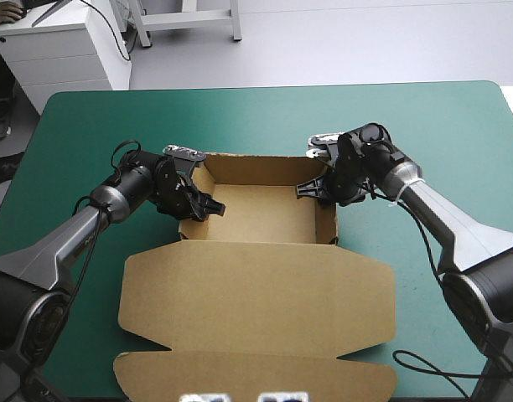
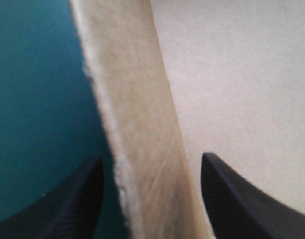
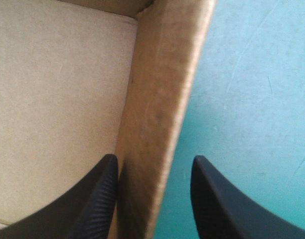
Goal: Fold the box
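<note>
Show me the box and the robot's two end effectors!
box [image 1: 261, 213], high view, tray floor.
left end effector [image 2: 150, 157], left wrist view, midway between its fingertips.
right end effector [image 3: 155, 158], right wrist view, midway between its fingertips.

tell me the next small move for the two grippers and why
Probably shut both on the walls of the box. The left gripper stands open astride the left wall, the right gripper open astride the right wall, each with one finger inside the box, one outside.
</note>
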